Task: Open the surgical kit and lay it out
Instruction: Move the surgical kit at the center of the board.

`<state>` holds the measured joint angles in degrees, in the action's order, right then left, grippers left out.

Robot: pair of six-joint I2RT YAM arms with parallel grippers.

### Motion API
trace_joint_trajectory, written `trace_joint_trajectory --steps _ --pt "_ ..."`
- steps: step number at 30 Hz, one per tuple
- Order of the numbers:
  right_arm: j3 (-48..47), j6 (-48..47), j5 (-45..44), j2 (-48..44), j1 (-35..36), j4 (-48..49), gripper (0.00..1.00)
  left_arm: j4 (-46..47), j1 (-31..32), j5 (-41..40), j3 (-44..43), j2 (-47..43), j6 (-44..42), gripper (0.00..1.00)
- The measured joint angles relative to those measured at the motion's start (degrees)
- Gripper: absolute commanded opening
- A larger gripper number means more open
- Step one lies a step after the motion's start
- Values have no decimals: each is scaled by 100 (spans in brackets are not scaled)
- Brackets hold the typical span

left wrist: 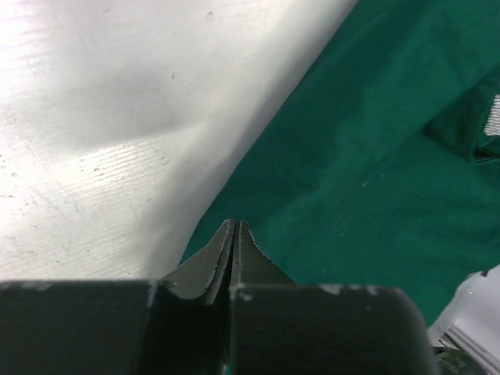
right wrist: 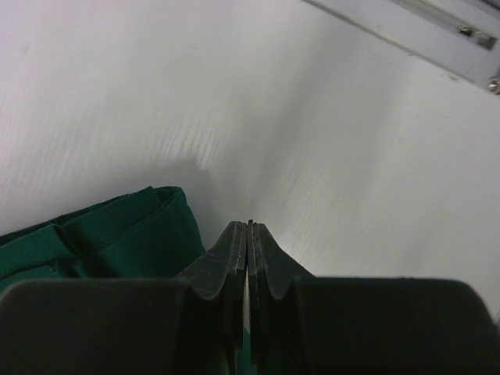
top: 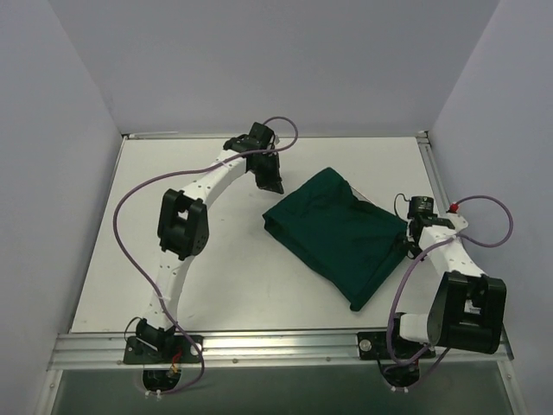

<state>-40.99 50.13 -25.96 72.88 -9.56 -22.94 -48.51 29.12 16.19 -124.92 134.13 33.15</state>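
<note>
The dark green drape [top: 337, 229] lies folded as a closed bundle right of the table's middle. It also shows in the left wrist view [left wrist: 375, 156] and the right wrist view [right wrist: 117, 226]. The wire-mesh tray and the steel instruments are hidden. My left gripper [top: 273, 183] is shut and empty, hovering just beyond the bundle's far left edge [left wrist: 234, 223]. My right gripper [top: 407, 249] is shut, just off the bundle's right edge, over bare table [right wrist: 250, 223].
The white table [top: 216, 259] is walled on the left, back and right. A metal rail [top: 285, 346] runs along the near edge and another shows in the right wrist view [right wrist: 422, 35]. A small white patch [left wrist: 492, 117] shows in a fold of the drape.
</note>
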Motion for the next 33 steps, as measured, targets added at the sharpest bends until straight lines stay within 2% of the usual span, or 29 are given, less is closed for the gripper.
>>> trace_joint_trajectory --steps 7,10,13,18,23,26,29,31,32,33 --pt "168 -728 944 678 -11 1016 0 -157 39 -205 -13 109 -70 2" --pt "146 -949 1091 798 289 1384 0 -136 -4 -426 0 101 -111 2" --pt "-129 -1099 1226 1176 636 1626 0 129 -149 -715 470 -92 -101 2" --pt "-1451 -1283 1545 2522 1143 2020 0 260 -584 -1110 1408 -474 -83 2" --pt "-3073 -1521 1967 3875 1517 2339 0 166 -1032 -1163 1786 -658 -57 3" --pt "-3628 -1676 2170 4238 1637 2317 0 179 -1241 -1023 1779 -673 -52 7" --pt "-3829 -1878 2345 4275 1687 2177 6 151 -1390 -833 1683 -671 -35 12" --pt "-3928 -2035 2437 4258 1648 2065 14 103 -1445 -785 1530 -673 -35 16" --pt "-3923 -2114 2481 4214 1626 2015 17 122 -1462 -793 1491 -699 -35 24" --pt "-3886 -2184 2505 4151 1587 1950 21 133 -1469 -828 1506 -772 -33 26"
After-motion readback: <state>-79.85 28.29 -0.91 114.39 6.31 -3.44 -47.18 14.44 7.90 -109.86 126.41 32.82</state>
